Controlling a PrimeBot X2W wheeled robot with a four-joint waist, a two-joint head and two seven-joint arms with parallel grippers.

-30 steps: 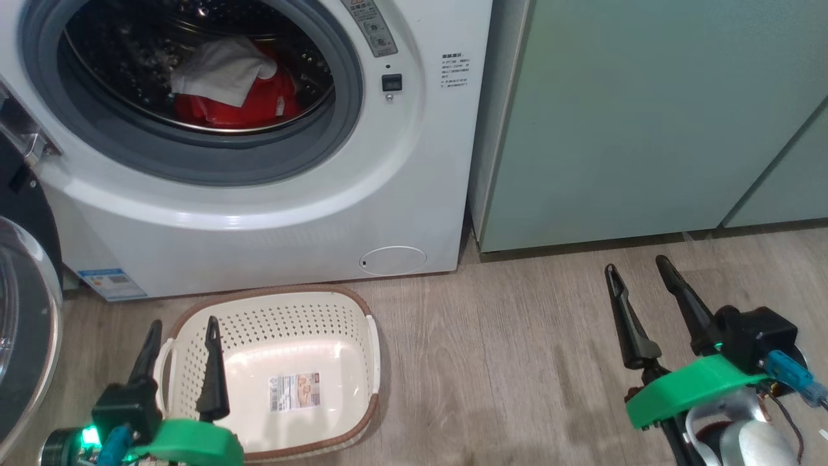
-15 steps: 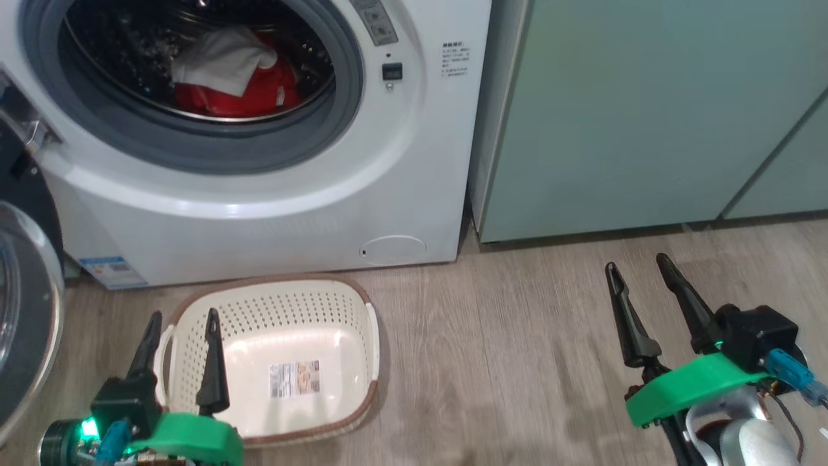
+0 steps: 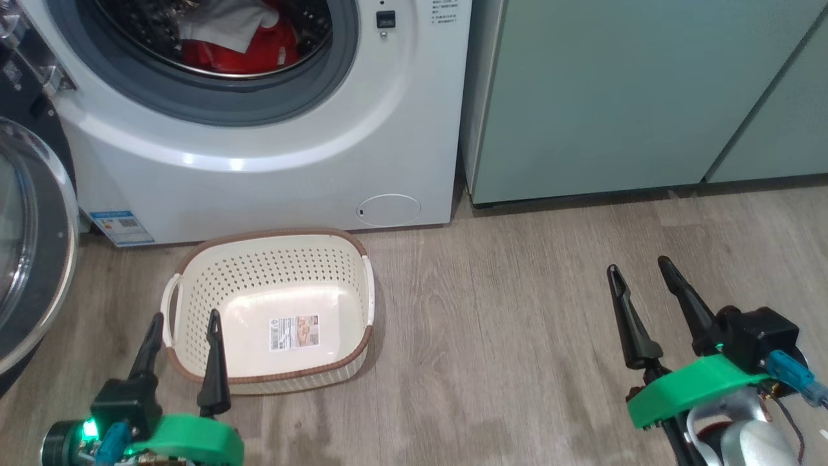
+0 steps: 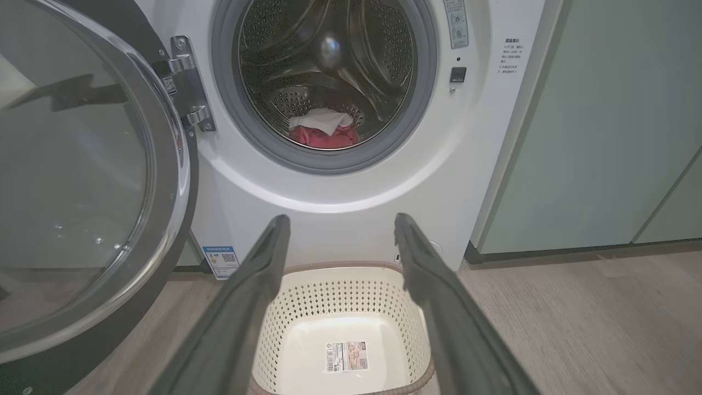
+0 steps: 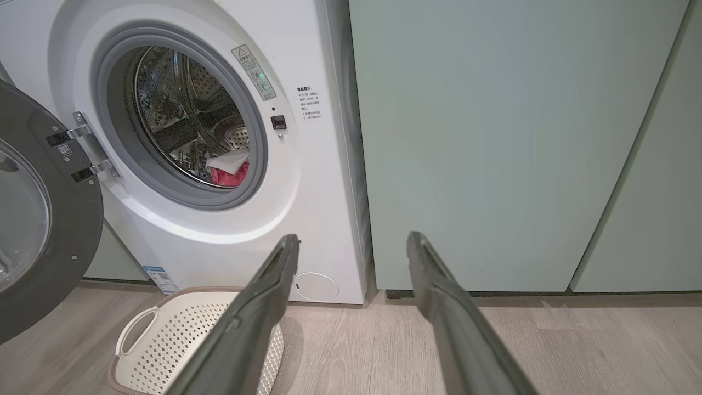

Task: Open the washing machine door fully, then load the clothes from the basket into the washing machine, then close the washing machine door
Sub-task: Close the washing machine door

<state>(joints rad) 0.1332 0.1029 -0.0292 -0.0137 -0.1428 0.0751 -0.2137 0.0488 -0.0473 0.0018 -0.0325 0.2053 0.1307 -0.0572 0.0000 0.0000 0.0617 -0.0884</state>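
The white washing machine stands at the upper left with its door swung wide open to the left. The red and white clothes lie inside the drum, also seen as clothes and clothes. On the floor in front sits the cream basket, with just a label on its base. My left gripper is open just at the basket's near left corner. My right gripper is open over bare floor, far right of the basket.
Pale green cabinets stand right of the machine. Wooden floor stretches between the basket and my right gripper. The open door juts out at the left, close to my left arm.
I have backed away, so machine and basket sit higher in the picture. Both grippers stay open and have moved back with me.
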